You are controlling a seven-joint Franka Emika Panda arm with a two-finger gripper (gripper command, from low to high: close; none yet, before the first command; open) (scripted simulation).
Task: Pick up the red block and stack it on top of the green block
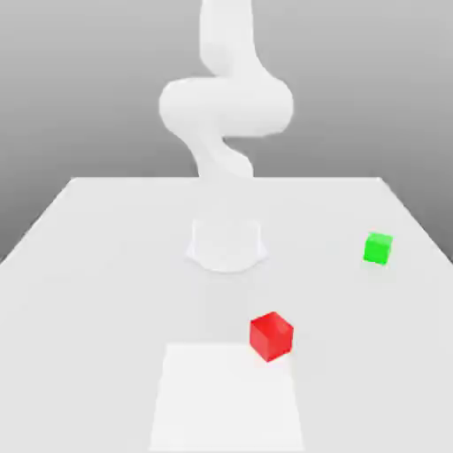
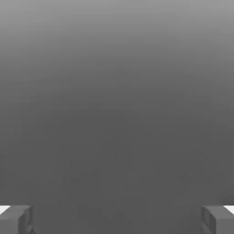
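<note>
The white arm rises from a round base set toward the far middle of the table as the exterior view shows it. From the base a narrow link goes up, bends into a bulky rounded joint, then continues upward and out of the picture's top edge. In the hand view, the gripper has its two grey fingertips standing far apart, one at each side, jaws wide open. Nothing lies between them; no contact on either finger.

Smooth white rounded arm, round white base, grey blocky fingertips
</note>
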